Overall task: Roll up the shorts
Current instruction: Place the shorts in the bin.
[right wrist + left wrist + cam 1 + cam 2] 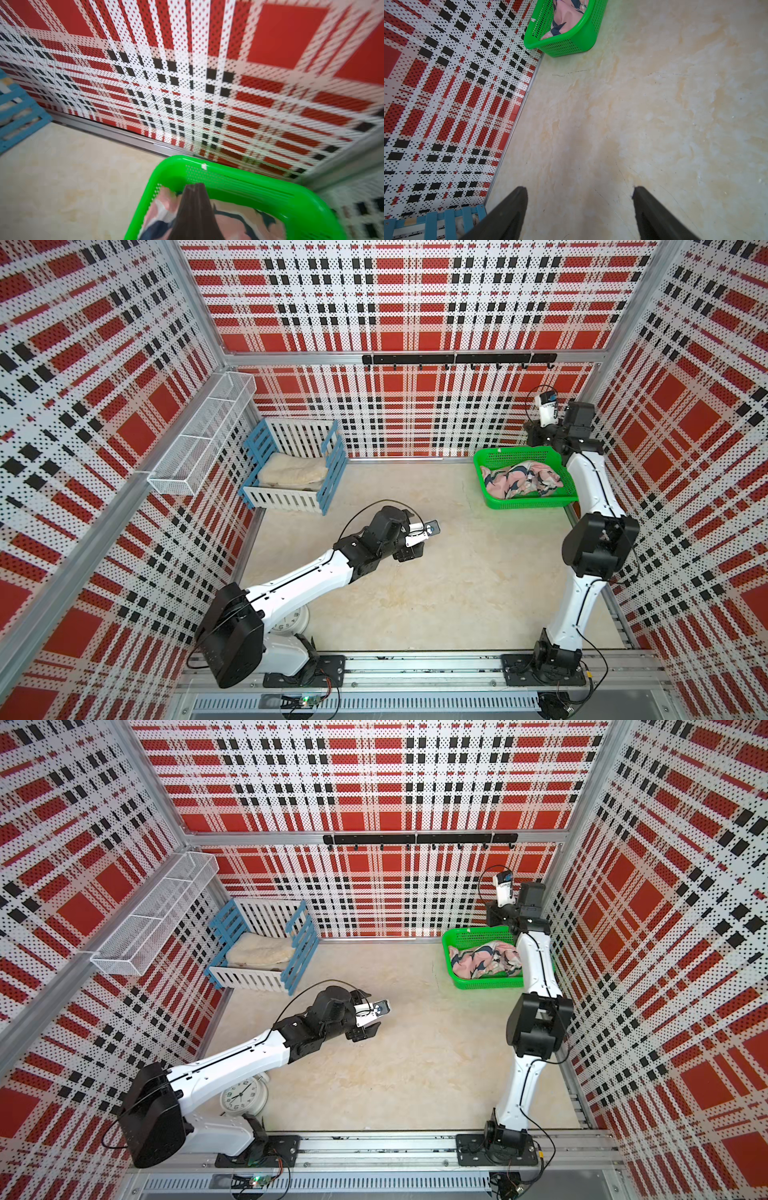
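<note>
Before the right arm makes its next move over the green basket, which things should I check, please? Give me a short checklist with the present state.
1. Shorts lie inside the green basket: ok, crumpled.
2. Right end effector is shut: ok, above the shorts.
3. Cloth caught in its grip: none.
4. Left end effector open and empty: ok.
5. Bare table in front of the basket for rolling: ok.

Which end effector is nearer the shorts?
Right. The right end effector, shut, is over the shorts in the green basket; the left end effector hovers open mid-table, apart.
</note>
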Motion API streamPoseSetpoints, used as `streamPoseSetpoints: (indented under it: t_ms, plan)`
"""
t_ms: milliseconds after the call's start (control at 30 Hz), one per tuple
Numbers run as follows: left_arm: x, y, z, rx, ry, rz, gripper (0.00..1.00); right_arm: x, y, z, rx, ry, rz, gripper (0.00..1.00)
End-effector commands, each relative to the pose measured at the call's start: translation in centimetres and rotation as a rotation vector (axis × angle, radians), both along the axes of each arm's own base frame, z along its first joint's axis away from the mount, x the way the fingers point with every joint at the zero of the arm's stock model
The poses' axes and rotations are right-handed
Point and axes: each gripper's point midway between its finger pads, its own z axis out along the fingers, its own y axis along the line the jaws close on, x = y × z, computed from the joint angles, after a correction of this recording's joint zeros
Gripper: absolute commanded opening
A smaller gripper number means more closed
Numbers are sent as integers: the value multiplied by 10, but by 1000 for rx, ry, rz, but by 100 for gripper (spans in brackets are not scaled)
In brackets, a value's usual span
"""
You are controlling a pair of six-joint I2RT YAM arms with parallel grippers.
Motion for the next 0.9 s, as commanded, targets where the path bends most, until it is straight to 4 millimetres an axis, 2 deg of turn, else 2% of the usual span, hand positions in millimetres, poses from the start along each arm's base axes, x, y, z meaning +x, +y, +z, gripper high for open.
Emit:
streamPoseSetpoints:
  t_ms: [0,133,333,400,533,600,700,767,867]
  plan:
    - [-7,2,-1,-8,10,1,85,1,-11,-89,236,287,-120,0]
    - [-10,9,-2,-6,8,18,85,-17,-30,-132,239,381,-229,0]
    - [-14,17,-8,-4,12,31,85,-62,-71,-171,225,440,-393,0]
    - [-14,18,-9,-1,14,32,85,-69,-84,-185,222,463,-431,0]
    - [-15,20,-9,-1,13,35,85,-71,-107,-199,203,490,-497,0]
    - [-15,19,-6,-8,9,35,85,-67,-115,-198,186,489,-509,0]
    - [-14,19,-2,-21,5,41,85,-59,-107,-184,207,460,-446,0]
    - [-12,19,2,-37,-3,52,85,-58,-96,-164,222,431,-405,0]
    - [-3,25,9,-88,-47,115,85,-69,-83,-127,192,379,-386,0]
